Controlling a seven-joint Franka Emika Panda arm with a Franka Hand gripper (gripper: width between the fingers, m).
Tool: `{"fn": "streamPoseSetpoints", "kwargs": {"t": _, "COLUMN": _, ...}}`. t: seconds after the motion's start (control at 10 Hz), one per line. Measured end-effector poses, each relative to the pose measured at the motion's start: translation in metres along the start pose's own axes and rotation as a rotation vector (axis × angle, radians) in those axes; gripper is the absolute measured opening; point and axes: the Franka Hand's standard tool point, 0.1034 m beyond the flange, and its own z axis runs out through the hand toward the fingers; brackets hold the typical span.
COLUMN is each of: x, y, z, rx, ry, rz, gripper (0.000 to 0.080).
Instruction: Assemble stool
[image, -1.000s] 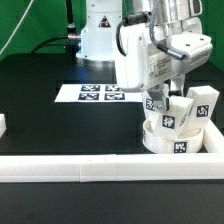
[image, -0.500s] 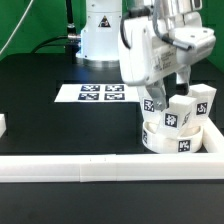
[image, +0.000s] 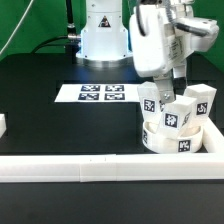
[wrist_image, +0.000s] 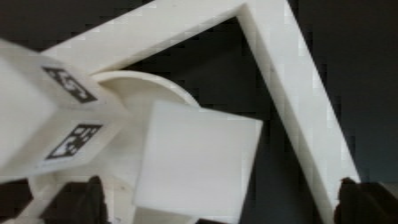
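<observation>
The end effector (image: 168, 84) hangs in the upper right of the exterior view, just above the stool parts. In the wrist view its dark fingertips (wrist_image: 80, 196) sit far apart at the lower edge of the frame with nothing between them, so it is spread and holds nothing.

Right below it, at the right of the exterior view, the seat (image: 172, 138) lies on the table (image: 60, 125), tucked into the corner made by the white rails (image: 90, 168). Three legs stand up from the seat, each a little tilted: one (image: 152, 101) nearest the end effector, one (image: 178, 113) in the middle, and one (image: 204, 102) toward the right edge. In the wrist view a leg (wrist_image: 192, 160) fills the lower middle, with the seat's round rim (wrist_image: 143, 88) behind it and the rail corner (wrist_image: 285, 60) running up to the upper right.

Farther out, the marker board (image: 98, 93) lies flat at centre frame, well apart from the stool.

The step in hand looks like seating the legs: all three are in or on their sockets, but whether they are pushed or twisted home cannot be told. The tilt suggests that at least one is loose. The next move likely calls for lowering over one leg, closing squarely on its flat sides and turning or pressing it straight down while the rails brace the seat. A skewed grip could knock a neighbouring leg out.
</observation>
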Motion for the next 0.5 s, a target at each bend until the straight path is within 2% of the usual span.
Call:
{"fn": "streamPoseSetpoints", "kwargs": {"t": 0.1, "x": -0.003, "y": 0.0007, "z": -0.0019, "rx": -0.043, "ry": 0.004, "rz": -0.159, "gripper": 0.0649}}
{"fn": "streamPoseSetpoints", "kwargs": {"t": 0.2, "x": -0.0038, "y": -0.0035, "z": -0.0044, "rx": -0.029, "ry": 0.002, "rz": -0.286, "gripper": 0.0649}}
{"fn": "streamPoseSetpoints", "kwargs": {"t": 0.4, "x": -0.005, "y": -0.0031, "z": -0.0042, "rx": -0.03, "ry": -0.001, "rz": -0.532, "gripper": 0.0649}}
{"fn": "streamPoseSetpoints", "kwargs": {"t": 0.5, "x": -0.0044, "y": -0.0033, "z": -0.0041, "rx": -0.03, "ry": -0.001, "rz": -0.571, "gripper": 0.0649}}
